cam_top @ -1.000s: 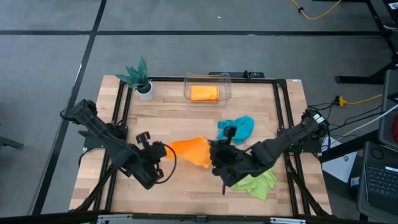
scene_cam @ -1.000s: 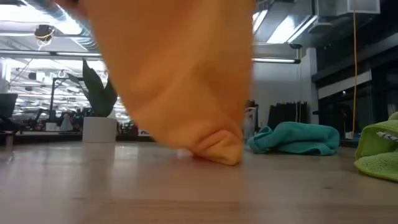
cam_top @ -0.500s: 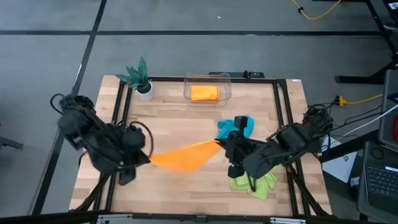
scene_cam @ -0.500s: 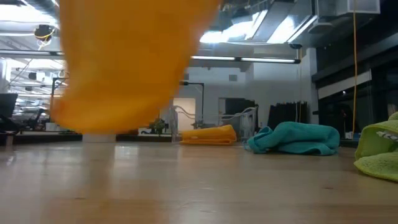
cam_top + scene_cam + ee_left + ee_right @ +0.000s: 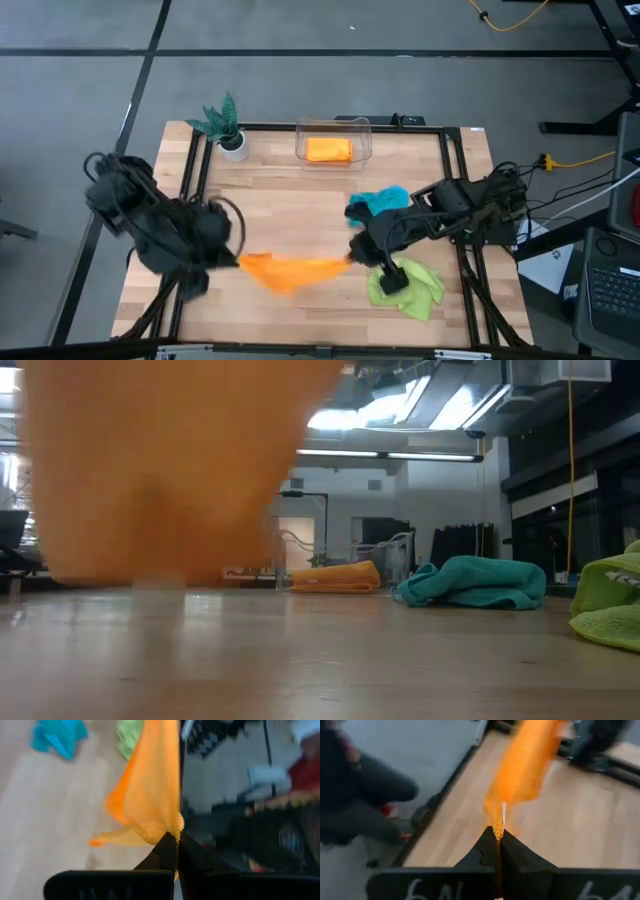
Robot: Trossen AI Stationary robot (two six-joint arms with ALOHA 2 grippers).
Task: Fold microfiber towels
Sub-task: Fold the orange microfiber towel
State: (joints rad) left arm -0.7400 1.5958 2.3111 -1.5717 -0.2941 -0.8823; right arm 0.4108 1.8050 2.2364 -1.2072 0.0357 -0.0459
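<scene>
I have the left gripper (image 5: 238, 262) and right gripper (image 5: 350, 258) each clamped on a corner of the orange towel (image 5: 290, 270), stretched above the table

The orange towel (image 5: 290, 270) is a soft, nubbly cloth with a fine looped pile (clearest at the pinched corner in the left wrist view), and the teal towel (image 5: 378, 203) and lime green towel (image 5: 412, 288) look to be the same matt, fuzzy fabric. The table (image 5: 300, 200) is pale wood in jointed strips with a smooth, faintly sheeny finish, framed by matt black metal rails (image 5: 196, 170). A folded orange towel (image 5: 328, 150) lies in a clear glossy plastic bin (image 5: 365, 140).
</scene>
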